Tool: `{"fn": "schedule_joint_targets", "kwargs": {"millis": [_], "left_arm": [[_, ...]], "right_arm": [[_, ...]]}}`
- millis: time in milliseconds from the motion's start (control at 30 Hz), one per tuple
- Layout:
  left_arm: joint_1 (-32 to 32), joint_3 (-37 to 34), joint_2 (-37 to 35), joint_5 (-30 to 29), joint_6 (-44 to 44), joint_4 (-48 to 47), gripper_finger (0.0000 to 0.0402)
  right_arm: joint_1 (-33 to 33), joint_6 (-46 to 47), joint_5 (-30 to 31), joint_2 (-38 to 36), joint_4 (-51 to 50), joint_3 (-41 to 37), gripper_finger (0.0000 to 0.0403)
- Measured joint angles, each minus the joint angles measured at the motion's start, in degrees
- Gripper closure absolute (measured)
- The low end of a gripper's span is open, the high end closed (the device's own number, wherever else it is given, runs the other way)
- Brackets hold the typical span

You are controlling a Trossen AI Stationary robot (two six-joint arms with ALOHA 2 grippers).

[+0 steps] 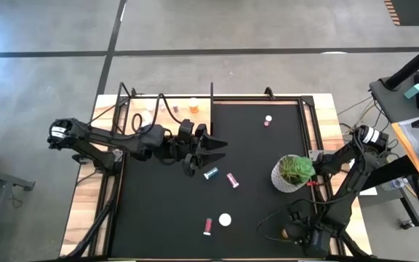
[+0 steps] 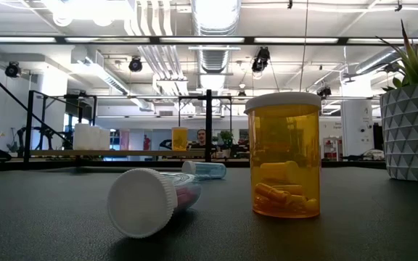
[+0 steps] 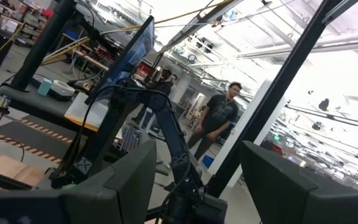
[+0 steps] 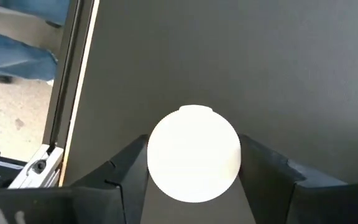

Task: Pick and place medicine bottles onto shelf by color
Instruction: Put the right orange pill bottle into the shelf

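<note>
The right gripper point(image 4: 194, 186) points straight down near the front right edge of the black table mat point(image 4: 278, 56). Its two dark fingers point(image 4: 126, 171) sit close against both sides of a small medicine bottle with a round white cap point(image 4: 193, 152). The bottle stands upright on the mat, so a grip from above, low on the body, suits it – the cap hides the body, and I cannot tell its colour from here. This looks like the pick step, with the carry to the shelf not yet begun.

The high view places that right gripper point(image 1: 291, 233) low beside the white faceted pot with its green plant point(image 1: 291, 173), but the arm covers the grip itself. Only the right wrist view shows it.

The left gripper point(image 1: 202, 145) hangs mid-table with its fingers apart and nothing between them (its wrist view looks out into the room, where a person stands). It is near the pale light-wood shelf board point(image 1: 184, 116) at the back left – presumably waiting.

Loose on the mat lie a teal bottle point(image 1: 211, 173) and a pink bottle point(image 1: 232, 180). The low view adds what the overhead hides: an upright orange bottle point(image 2: 282, 156) holding capsules, and the shelf's white bottle point(image 2: 91, 136) and orange one point(image 2: 179, 138) kept apart, which fits sorting by colour.
</note>
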Motion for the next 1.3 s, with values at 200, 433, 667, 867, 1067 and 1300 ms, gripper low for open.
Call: {"fn": "schedule_joint_targets", "kwargs": {"millis": [200, 433, 667, 867, 1067, 1300], "left_arm": [[0.0, 0.0, 0.0, 0.4, 0.0, 0.0, 0.0186], [0.0, 0.0, 0.0, 4.7, 5.5, -1.0, 0.0186], [0.0, 0.0, 0.0, 6.5, 11.5, -10.9, 0.0186], [0.3, 0.0, 0.0, 6.0, 16.0, -19.5, 0.0186], [1.2, 0.2, 0.0, 4.2, 20.6, -27.4, 0.0186], [3.6, 1.6, 0.0, 2.7, 21.6, -37.3, 0.0186]], "right_arm": [[0.0, 0.9, -0.8, -3.1, -0.5, -0.1, 0.0204], [-2.7, 3.5, 2.8, -13.7, -2.4, 1.5, 0.0204], [-12.9, 1.4, 14.0, -23.6, -3.5, 5.0, 0.0204], [-25.0, -2.6, 15.8, -27.0, -3.5, 9.6, 0.0204], [-35.6, -9.5, 15.3, -23.4, -3.5, 15.2, 0.0204], [-45.1, -15.3, 12.3, -15.5, -3.3, 21.7, 0.0204]]}}
